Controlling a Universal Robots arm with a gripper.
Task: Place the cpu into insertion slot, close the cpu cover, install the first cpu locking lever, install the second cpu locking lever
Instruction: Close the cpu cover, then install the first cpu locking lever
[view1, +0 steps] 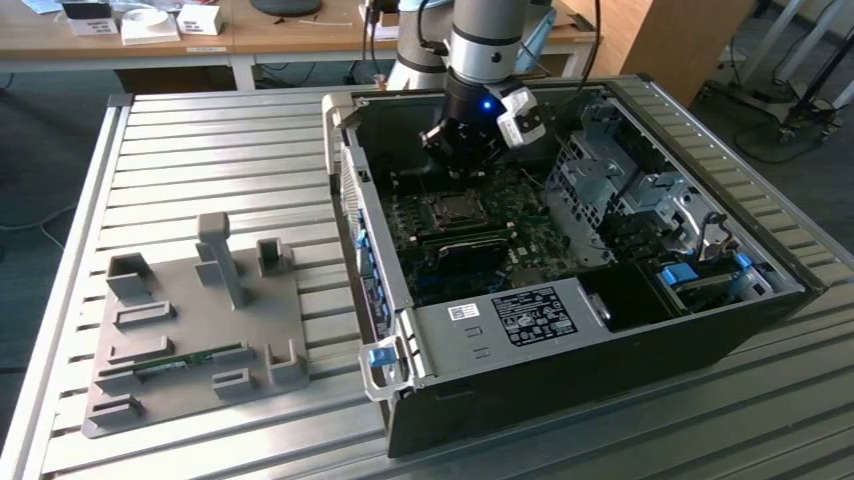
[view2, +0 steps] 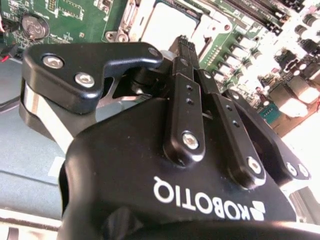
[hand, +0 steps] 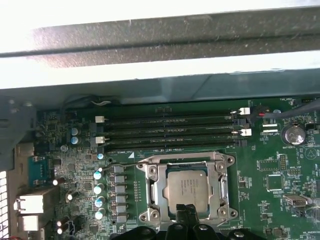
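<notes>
cpu (hand: 186, 189) edge behind tool (hand: 186, 219), tool base cropped

Matt grey metal cpu (hand: 186, 188), shiny silver metal cpu cover (hand: 220, 189)

Open computer case (view1: 561, 330) sits toward the table's (view1: 200, 150) edge on the exterior view's right, with the fixture plate (view1: 187, 330) near the opposite edge. Inside the case, on the circuit board (hand: 280, 200), the cpu (hand: 186, 188) lies framed by the cpu cover (hand: 221, 187), with the memory slots (hand: 170, 132) just beside.
</notes>
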